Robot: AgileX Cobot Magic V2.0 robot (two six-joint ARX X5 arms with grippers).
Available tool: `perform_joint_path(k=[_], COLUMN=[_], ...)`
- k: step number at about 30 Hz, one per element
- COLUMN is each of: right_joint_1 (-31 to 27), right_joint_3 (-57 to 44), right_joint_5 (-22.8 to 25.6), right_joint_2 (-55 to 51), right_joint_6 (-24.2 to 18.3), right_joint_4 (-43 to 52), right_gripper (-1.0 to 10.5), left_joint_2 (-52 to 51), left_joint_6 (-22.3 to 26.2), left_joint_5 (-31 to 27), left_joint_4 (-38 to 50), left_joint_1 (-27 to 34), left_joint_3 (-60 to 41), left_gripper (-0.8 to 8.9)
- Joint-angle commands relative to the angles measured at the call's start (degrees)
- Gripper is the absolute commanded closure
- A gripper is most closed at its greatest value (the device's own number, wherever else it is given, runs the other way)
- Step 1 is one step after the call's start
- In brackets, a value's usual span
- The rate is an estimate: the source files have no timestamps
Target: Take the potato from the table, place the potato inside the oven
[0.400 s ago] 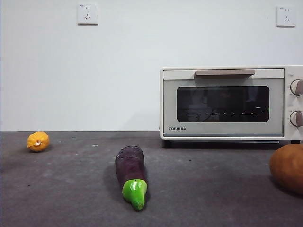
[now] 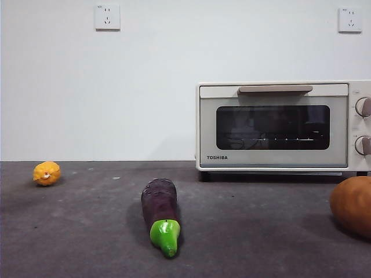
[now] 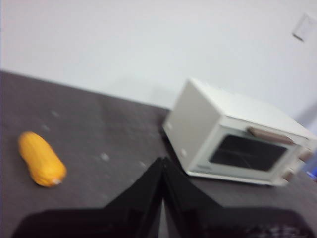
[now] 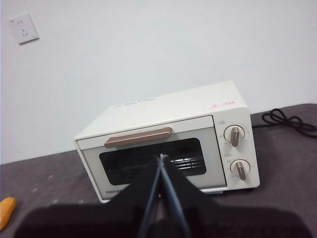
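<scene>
I see a plain white wall (image 2: 145,87) closing off the room behind the bench (image 2: 87,231), with two sockets, one upper left (image 2: 107,17) and one upper right (image 2: 350,19). The bench is dark grey, matte and mottled, with a few pale specks. The oven (image 2: 278,124) stands at the back right against the wall, door closed, beige handle (image 2: 275,89) across the top, two knobs at its right. The potato (image 2: 352,205) sits on the bench at the right edge, in front of the oven, partly cut off. An eggplant (image 2: 160,213) lies mid-bench, green stem toward me. A small yellow fruit (image 2: 46,172) rests far left. Left pincer (image 3: 162,166) clenched, grasping nothing; right pincer (image 4: 161,161) likewise clenched, facing the oven door
</scene>
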Motion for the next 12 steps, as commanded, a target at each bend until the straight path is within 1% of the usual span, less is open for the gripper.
perform_joint_path(k=[1,5,8,10,12], right_joint_1=[0.09,0.09,0.09,0.09,0.09], right_joint_3=[2.16,4.72,6.38,7.23,7.63], right_joint_5=[-0.20,-0.20,-0.20,-0.20,-0.17], right_joint_2=[1.42,3.67,5.40,6.12,6.62], right_joint_6=[0.57,0.59,0.66,0.63,0.83], right_joint_4=[-2.34,-5.31,-7.56,-10.51,-14.27], right_gripper=[9.5,9.5,9.5,9.5,9.5], left_joint_2=[5.14,13.16,19.10,22.69,26.01], left_joint_6=[-1.44,-3.74,-3.83,-3.93,-4.87], left_joint_5=[3.32,7.87,12.37,13.64,13.68], left_joint_4=[0.52,0.52,0.57,0.55,0.48], left_joint_1=[0.09,-0.35,-1.29,-2.16,-3.26], left_joint_3=[2.27,6.69,10.73,13.38,15.93], left_gripper=[8.19,8.19,8.18,8.18,8.18])
